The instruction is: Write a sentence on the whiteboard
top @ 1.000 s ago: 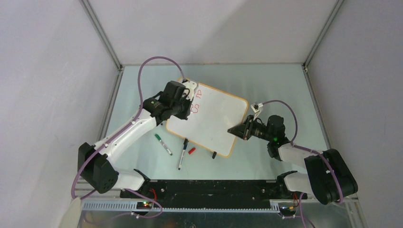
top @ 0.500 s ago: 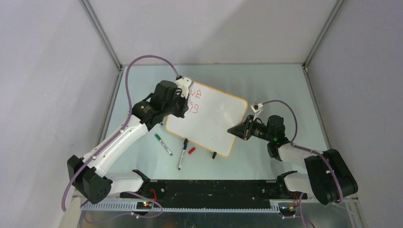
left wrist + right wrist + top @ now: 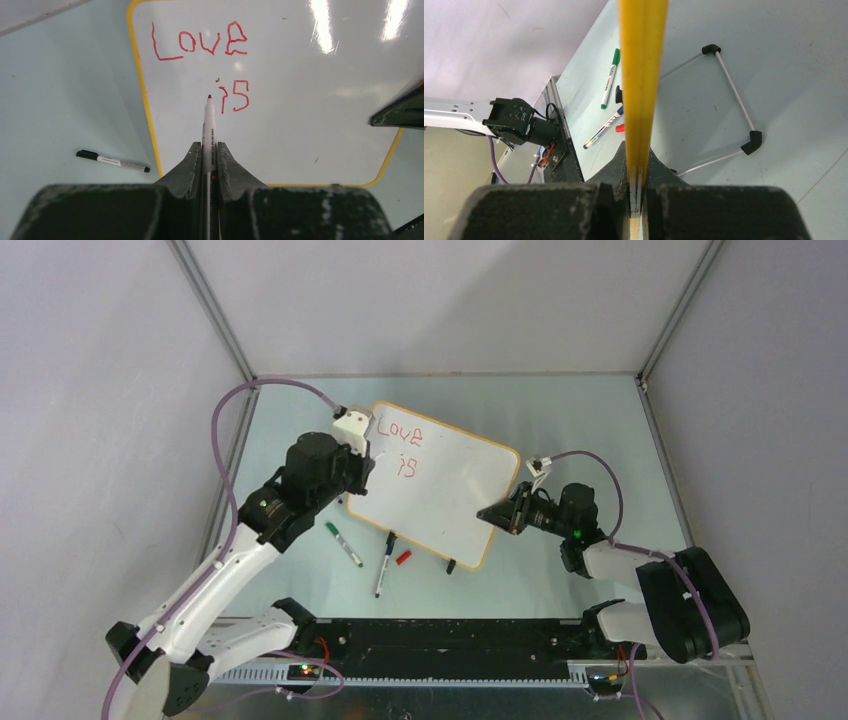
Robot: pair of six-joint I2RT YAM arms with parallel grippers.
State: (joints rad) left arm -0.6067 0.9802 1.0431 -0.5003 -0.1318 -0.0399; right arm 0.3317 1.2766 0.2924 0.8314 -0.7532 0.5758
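Nearest to me, just off the near edge of the whiteboard (image 3: 455, 495), a green marker (image 3: 343, 543), a dark marker (image 3: 385, 565) and a red cap (image 3: 403, 557) are lying loose. If the board is pushed toward me, it risks riding onto them. The board itself is sitting askew on the table (image 3: 560, 410), between my two arms. At its right end, my right gripper (image 3: 497, 512) is pinching the thin orange frame, fingers closed on the board. That grip looks narrow to me, so pen pressure may be enough to make the board pivot and bend the letters. At its left side, my left gripper (image 3: 206, 150) is gripping a red marker (image 3: 207, 125), closed tight on the barrel, with the tip pointing at the board just beside the second word. I cannot tell whether the tip is touching. Dropping it there would be adding a stray mark, and sweeping the fingers low would be smearing wet ink. Farther up the board, the sentence (image 3: 200, 42) is reading "Love", with "is" below it, both in red. The print on the marker barrel is too small to read.
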